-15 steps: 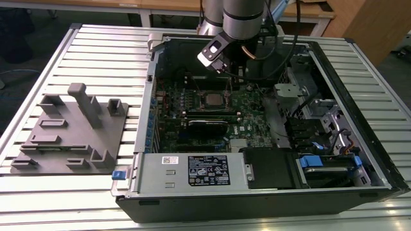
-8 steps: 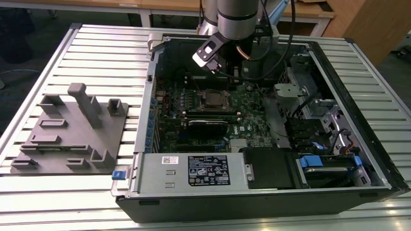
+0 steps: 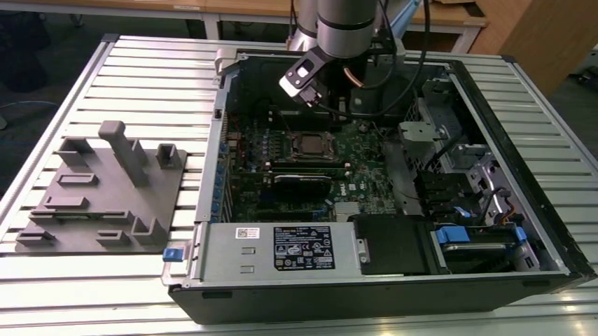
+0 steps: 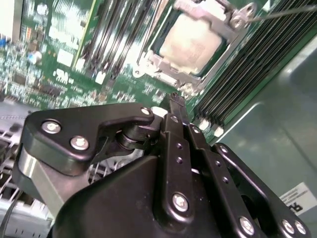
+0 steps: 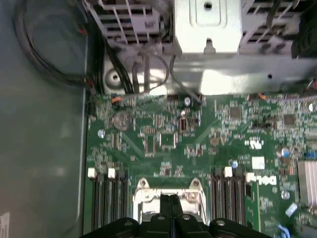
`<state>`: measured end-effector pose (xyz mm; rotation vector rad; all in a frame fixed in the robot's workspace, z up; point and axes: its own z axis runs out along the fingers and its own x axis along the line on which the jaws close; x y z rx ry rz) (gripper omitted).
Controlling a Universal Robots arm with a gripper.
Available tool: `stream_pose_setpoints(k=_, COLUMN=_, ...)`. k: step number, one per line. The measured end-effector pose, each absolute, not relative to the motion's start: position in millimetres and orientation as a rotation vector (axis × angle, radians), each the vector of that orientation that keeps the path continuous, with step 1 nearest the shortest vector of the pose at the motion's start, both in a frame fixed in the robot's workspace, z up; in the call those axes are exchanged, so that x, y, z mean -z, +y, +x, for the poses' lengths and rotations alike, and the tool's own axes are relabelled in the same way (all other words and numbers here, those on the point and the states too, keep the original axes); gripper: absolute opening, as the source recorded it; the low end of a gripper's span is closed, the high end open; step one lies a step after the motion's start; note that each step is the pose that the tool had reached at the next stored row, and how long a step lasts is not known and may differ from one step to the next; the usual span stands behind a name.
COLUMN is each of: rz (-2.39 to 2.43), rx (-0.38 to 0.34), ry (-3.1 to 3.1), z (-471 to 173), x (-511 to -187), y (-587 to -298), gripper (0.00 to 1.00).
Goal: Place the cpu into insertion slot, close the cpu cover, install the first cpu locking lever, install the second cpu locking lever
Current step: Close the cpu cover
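In the second wrist view the cpu (image 4: 190, 42) lies flat in the insertion slot, its dull silver top showing through the cpu cover (image 4: 157, 65), which rests down around it. From the cover's corner a thin locking lever (image 4: 277, 12) runs out over the memory slots. My gripper (image 4: 176, 101) hovers close above the slot's edge, shut, with nothing between its fingers. In the first wrist view the gripper (image 5: 171, 201) sits over the slot's metal rim (image 5: 141, 196). In the exterior view the slot (image 3: 313, 145) lies mid-board, below the arm's wrist (image 3: 307, 80).
The open computer case (image 3: 523, 91) stands on a slatted table. A silver power supply box (image 3: 280, 248) fills its front, and drive cages (image 3: 467, 175) and cables line the exterior view's right. A grey fixture block (image 3: 103, 189) sits at the exterior view's left.
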<state>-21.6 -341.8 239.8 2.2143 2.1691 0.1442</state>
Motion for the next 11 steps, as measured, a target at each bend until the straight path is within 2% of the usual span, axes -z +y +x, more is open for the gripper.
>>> stream_pose_setpoints(k=7, rz=2.273, rx=-0.024, ry=2.223, z=-21.6, x=-237.7, y=-341.8, gripper=0.11)
stream_pose_setpoints(k=11, rz=2.276, rx=-0.017, ry=2.225, z=-21.6, x=-237.8, y=-341.8, gripper=0.11)
